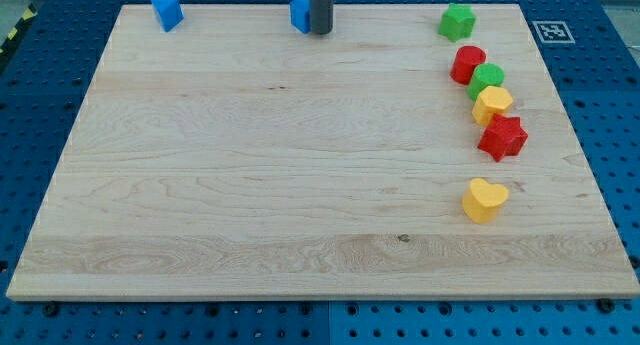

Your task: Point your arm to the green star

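Note:
The green star [456, 21] lies near the view's top right of the wooden board [250, 185]. My tip [320, 31] is at the view's top centre, touching or just right of a blue block [299, 13]. The tip is well to the left of the green star, with bare board between them.
A blue block [166, 12] lies at the top left. Below the green star runs a line of blocks: a red block [467, 63], a green block [488, 79], a yellow block [492, 104] and a red star [502, 137]. A yellow heart [484, 199] lies lower right.

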You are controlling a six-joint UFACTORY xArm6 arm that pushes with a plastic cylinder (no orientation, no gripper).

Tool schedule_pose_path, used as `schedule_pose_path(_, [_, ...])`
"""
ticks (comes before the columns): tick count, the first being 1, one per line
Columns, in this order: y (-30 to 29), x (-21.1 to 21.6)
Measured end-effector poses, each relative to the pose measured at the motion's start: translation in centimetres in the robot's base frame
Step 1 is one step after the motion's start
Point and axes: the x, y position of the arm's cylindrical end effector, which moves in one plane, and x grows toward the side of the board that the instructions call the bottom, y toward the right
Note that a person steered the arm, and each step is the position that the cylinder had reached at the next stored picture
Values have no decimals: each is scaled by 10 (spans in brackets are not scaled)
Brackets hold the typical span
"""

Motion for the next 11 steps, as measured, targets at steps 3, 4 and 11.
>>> schedule_pose_path(3, [99, 76])
schedule_pose_path(4, [99, 73])
schedule_pose_path(11, [259, -2])
